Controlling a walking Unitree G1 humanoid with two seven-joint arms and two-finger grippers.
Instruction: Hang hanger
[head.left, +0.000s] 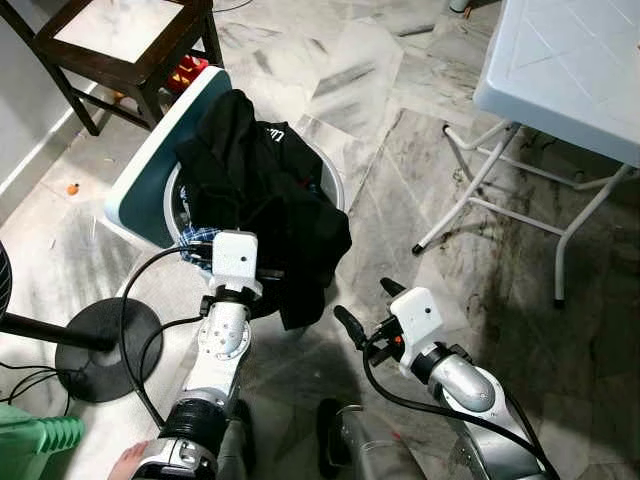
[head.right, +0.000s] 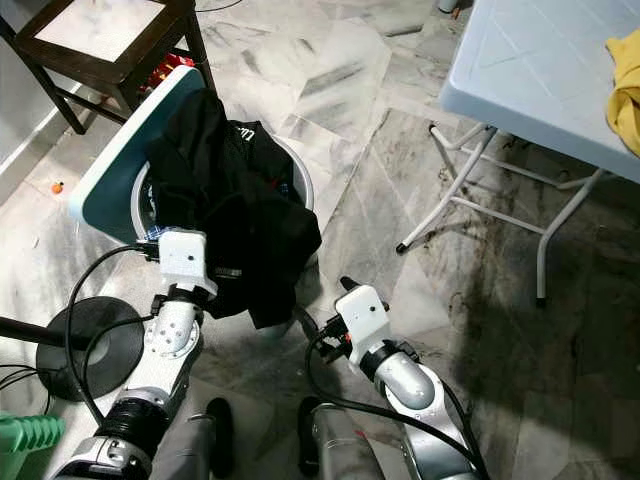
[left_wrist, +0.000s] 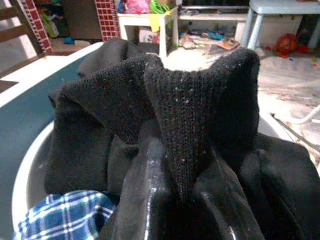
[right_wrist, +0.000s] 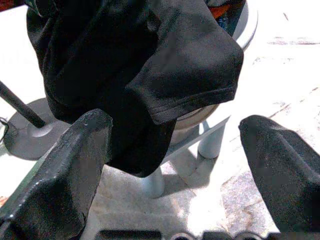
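Black knit pinched at the basket

Black garment (head.left: 262, 195) lies heaped over a round white laundry basket (head.left: 333, 185) with a teal panel standing up at its left side. The left gripper (left_wrist: 182, 200) has its jaws clamped on a fold of the garment's ribbed knit, at the near rim of the basket. A blue plaid cloth (left_wrist: 65, 215) shows inside the basket, just beside the gripped fold. One sleeve of the garment hangs over the near rim toward the marble floor (head.left: 380, 130).

The right gripper (right_wrist: 175, 165) is held low, near the basket's right side, its fingers (right_wrist: 65, 170) spread apart and clear of the cloth. No hanger can be made out.

A fan base (head.left: 105, 345) stands on the floor left of the basket. A white folding table (head.left: 570, 60) stands to the right, well apart, with a yellow cloth (head.right: 625, 85) on it. A dark wooden chair (head.left: 120, 40) stands behind the basket.
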